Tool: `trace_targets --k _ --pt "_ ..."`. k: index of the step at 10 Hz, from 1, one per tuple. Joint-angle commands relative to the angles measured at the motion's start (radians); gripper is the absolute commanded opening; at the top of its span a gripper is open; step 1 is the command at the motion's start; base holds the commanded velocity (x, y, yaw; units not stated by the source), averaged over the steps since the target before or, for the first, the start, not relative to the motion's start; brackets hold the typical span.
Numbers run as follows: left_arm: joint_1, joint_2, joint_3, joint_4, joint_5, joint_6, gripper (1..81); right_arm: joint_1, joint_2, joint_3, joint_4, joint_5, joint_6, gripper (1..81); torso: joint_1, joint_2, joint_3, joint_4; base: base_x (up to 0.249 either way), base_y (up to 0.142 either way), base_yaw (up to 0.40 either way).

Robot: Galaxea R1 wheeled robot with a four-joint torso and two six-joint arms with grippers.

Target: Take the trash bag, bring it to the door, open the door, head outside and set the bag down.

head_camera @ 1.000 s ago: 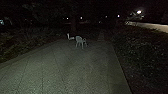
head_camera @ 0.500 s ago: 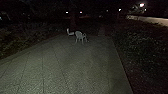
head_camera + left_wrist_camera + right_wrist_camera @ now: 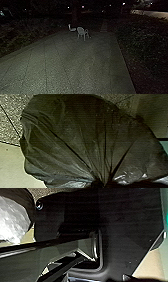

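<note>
Head view just tipped lower over the paving, so I'm outside, probably only the set-down left. Trash bag is right by my left wrist, can't tell either gripper's opening or hold

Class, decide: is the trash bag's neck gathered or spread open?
Gathered: in the left wrist view, folds of the trash bag converge tightly at one spot.

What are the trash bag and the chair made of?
The trash bag looks like thin, shiny dark plastic: it creases finely and catches light. The chair is pale and smooth-looking, maybe plastic, though painted metal is possible.
</note>
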Motion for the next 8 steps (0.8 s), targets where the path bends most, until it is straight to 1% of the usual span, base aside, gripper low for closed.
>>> trace_targets --k 1,2,3,4,5,6,7,8 --pt "-0.117 -0.063 0.03 -0.108 0.096 0.005 1.0 0.029 0.021 0.027 -0.015 -0.057 -0.008 81.1 0.0 0.0 0.0 0.095 0.0 0.0 0.0" --pt "-0.131 -0.063 0.028 -0.117 0.096 0.005 1.0 0.027 0.021 0.027 -0.015 -0.058 -0.008 81.1 0.0 0.0 -0.023 0.128 0.0 0.0 0.0" --pt "-0.146 -0.066 0.027 -0.121 0.096 0.003 1.0 0.027 0.021 0.027 -0.015 -0.058 -0.008 81.1 0.0 0.0 -0.047 0.157 0.0 0.0 0.0" --pt "-0.174 -0.071 0.018 -0.135 0.096 0.003 1.0 0.027 0.021 0.027 -0.015 -0.061 -0.008 81.1 0.0 0.0 -0.096 0.133 0.0 0.0 0.0" --pt "-0.208 -0.081 0.005 -0.166 0.097 0.003 1.0 0.027 0.021 0.027 -0.015 -0.064 -0.008 81.1 0.0 0.0 -0.117 0.143 0.0 0.0 0.0" --pt "-0.246 -0.088 -0.004 -0.177 0.102 0.003 1.0 0.027 0.021 0.027 -0.015 -0.064 -0.008 81.1 0.0 0.0 -0.146 0.154 0.0 0.0 0.0" --pt "-0.289 -0.088 -0.018 -0.187 0.125 0.003 1.0 0.027 0.021 0.027 -0.015 -0.064 -0.008 81.1 0.0 0.0 -0.18 0.161 0.0 0.0 0.0" --pt "-0.335 -0.085 -0.039 -0.201 0.16 0.003 1.0 0.027 0.021 0.027 -0.014 -0.064 -0.006 81.1 0.0 0.0 -0.124 0.142 0.0 0.0 0.0"
